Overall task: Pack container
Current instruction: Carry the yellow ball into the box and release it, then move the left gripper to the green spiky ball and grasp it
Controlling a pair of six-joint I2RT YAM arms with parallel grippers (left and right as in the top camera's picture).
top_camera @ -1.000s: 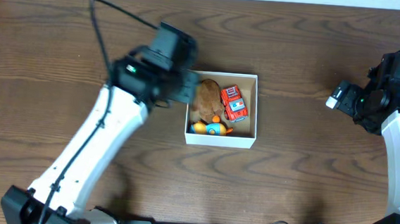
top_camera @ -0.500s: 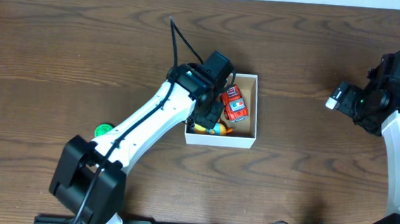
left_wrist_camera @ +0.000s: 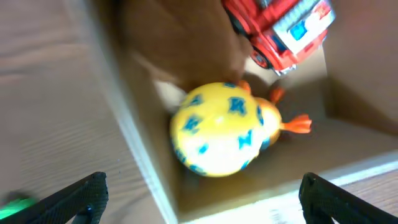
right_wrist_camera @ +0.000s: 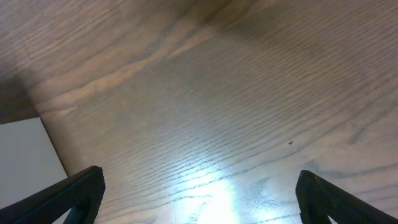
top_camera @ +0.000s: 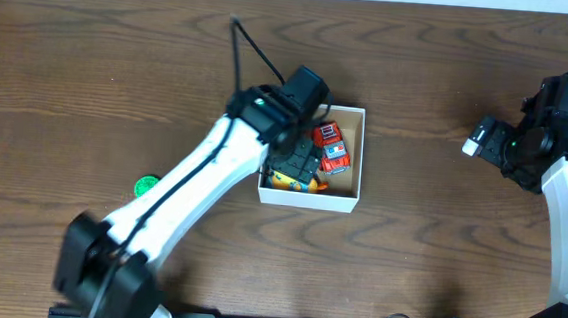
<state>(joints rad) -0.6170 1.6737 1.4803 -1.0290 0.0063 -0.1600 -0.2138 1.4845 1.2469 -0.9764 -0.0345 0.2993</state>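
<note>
**Left gripper over the container, jaws spread wide**

Container (top_camera: 308, 200): sits on the wooden table (top_camera: 437, 260), open top up, white outside and brown inside. Holds toys. Shows close up in the left wrist view, with its pale wall (left_wrist_camera: 146, 168) running down the frame.

Yellow toy (top_camera: 297, 183): lies in the container's near left corner. Looks round in the left wrist view (left_wrist_camera: 217, 127), with blue marks and small orange parts of another toy showing on one side. Rests on another toy, close to the wall.

Red toy truck (top_camera: 332, 147): lies in the container's right half, farther back than the yellow toy. Shows white and blue patches in the left wrist view (left_wrist_camera: 280, 28).

Left gripper (top_camera: 294, 160): hangs over the container's left half and hides part of the inside from above. Keeps its jaws far apart in the wrist view (left_wrist_camera: 202, 196), with nothing clamped. Frames the yellow toy between the two fingertips; cannot tell whether either touches the container.

Right gripper (top_camera: 478, 139): hovers well to the right of the container, over bare wood. Holds its jaws wide apart in its own view (right_wrist_camera: 202, 193), gripping nothing.

Small green item (top_camera: 146, 184): lies on the table well off the container's left side.
</note>
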